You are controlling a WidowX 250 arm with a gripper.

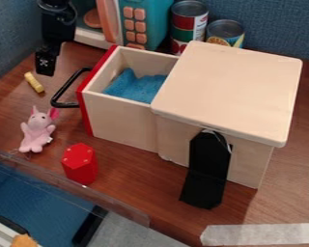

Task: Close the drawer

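Note:
The black gripper hangs at the upper left, above the table and up and to the left of the drawer's black handle, apart from it. A wooden drawer with a red front stands pulled out to the left of its wooden box. Inside the drawer lies a blue cloth.
A small yellow piece lies left of the handle. A pink plush toy and a red hexagonal block are in front of the drawer. Behind stand a toy microwave and two cans. A black strap hangs on the box.

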